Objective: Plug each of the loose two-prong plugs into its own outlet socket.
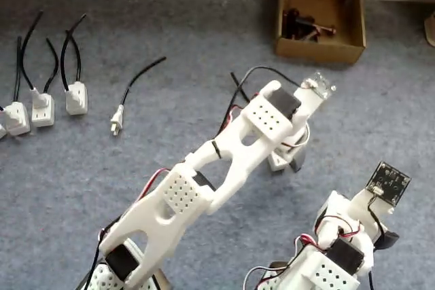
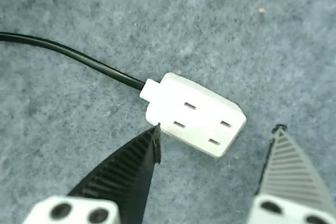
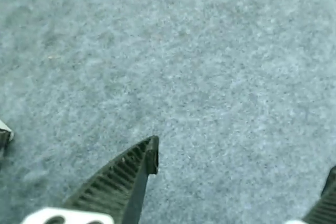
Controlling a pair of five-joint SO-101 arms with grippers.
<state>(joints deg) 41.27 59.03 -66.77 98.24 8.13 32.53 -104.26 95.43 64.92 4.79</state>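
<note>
A white outlet socket [image 2: 194,115] with a black cord [image 2: 68,53] lies slot-side up on the grey carpet. My left gripper [image 2: 217,128] hovers over it, open, with one finger at each side and neither touching it. In the high view this left gripper [image 1: 289,161] is mid-table, and the arm hides most of the socket [image 1: 277,162]. A loose two-prong plug [image 1: 117,123] with a black cable lies left of centre. Four more white sockets [image 1: 43,109] sit in a row at the far left. My right gripper [image 3: 241,163] is open over bare carpet, near the front right [image 1: 384,239].
A cardboard box [image 1: 353,28] holding dark parts stands at the back right. The left arm stretches diagonally from the front left to mid-table. Open carpet lies between the loose plug and the arm.
</note>
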